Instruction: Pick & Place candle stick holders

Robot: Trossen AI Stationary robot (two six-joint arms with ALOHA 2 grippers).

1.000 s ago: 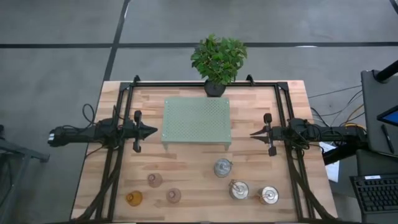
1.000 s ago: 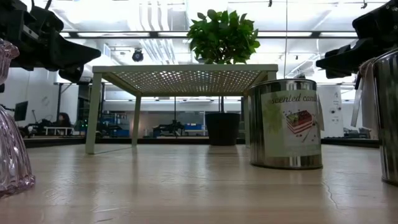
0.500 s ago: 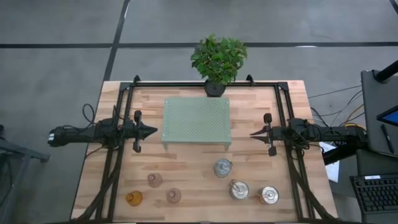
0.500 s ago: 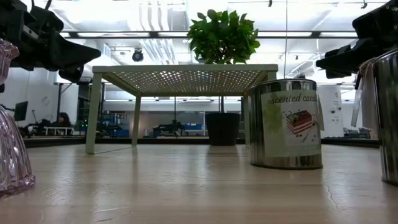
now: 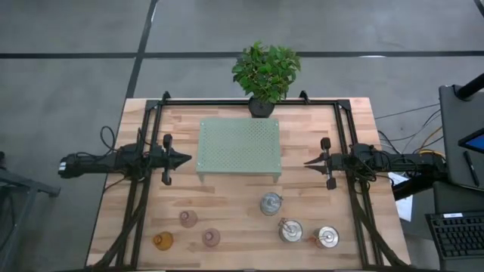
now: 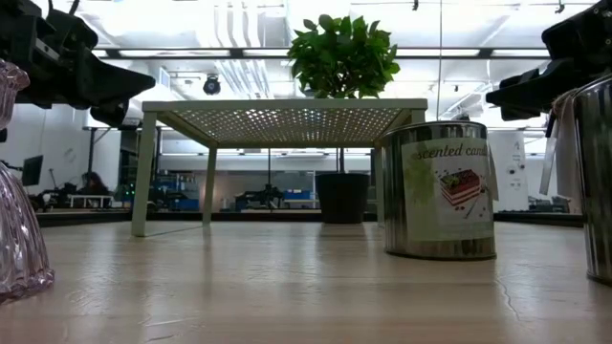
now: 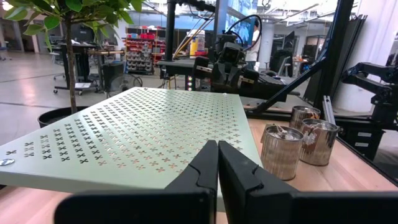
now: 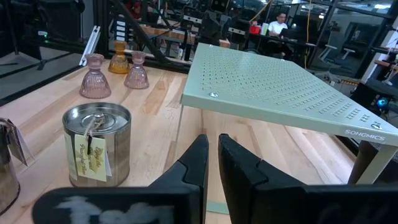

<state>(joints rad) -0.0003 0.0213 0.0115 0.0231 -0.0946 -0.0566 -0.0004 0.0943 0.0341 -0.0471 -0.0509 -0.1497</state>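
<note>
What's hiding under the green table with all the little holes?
Nothing shows under the green perforated stand in the low view: just bare wooden table between its legs, with the potted plant behind it. The silver tins and glass holders sit out in front.

Left arm extends in from the left side, left gripper (image 5: 184,159) pointing inward, fingers (image 7: 205,171) pressed together. Right arm mirrors it from the right side, right gripper (image 5: 308,162) pointing inward, fingers (image 8: 198,158) nearly touching (slim gap), holding nothing.
</note>
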